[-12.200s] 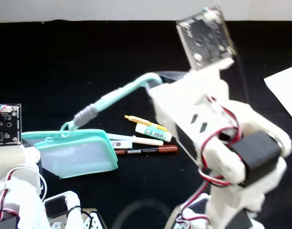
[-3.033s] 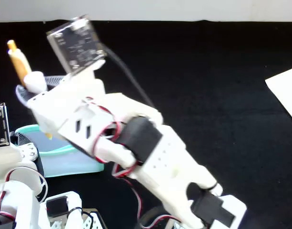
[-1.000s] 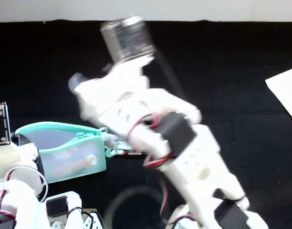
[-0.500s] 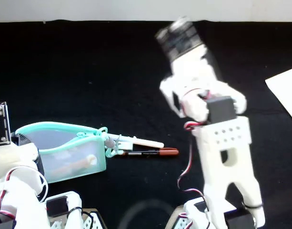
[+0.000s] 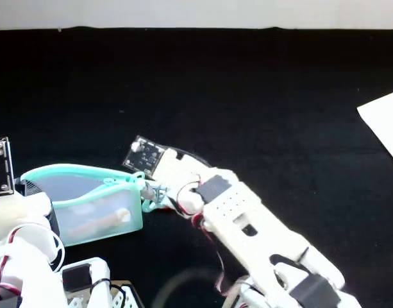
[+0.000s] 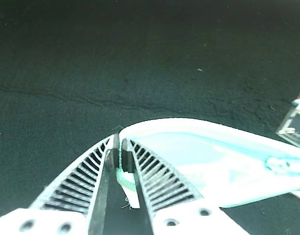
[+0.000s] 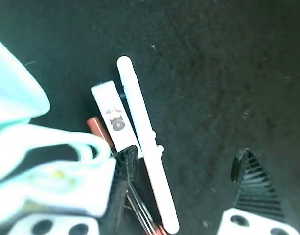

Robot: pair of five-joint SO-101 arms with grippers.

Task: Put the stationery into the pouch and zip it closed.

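One mint-green translucent zip pouch lies at 8 o'clock on the black table. Its long axis runs from 9 to 3 o'clock, with the zip-puller end pointing to 3 o'clock. Its rim is pinched tightly by the left gripper, so the mouth is kept open. The right gripper is spread wide over a slim white pen, just beside the puller end. Loading is judged to be in hand. Next, the jaws must be closed across the pen's long axis.

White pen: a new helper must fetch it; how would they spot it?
On the black table, look by the zip end of the mint pouch. The white pen is the slim, round-tipped all-white rod, beside a shorter flat white piece and a reddish-brown marker.
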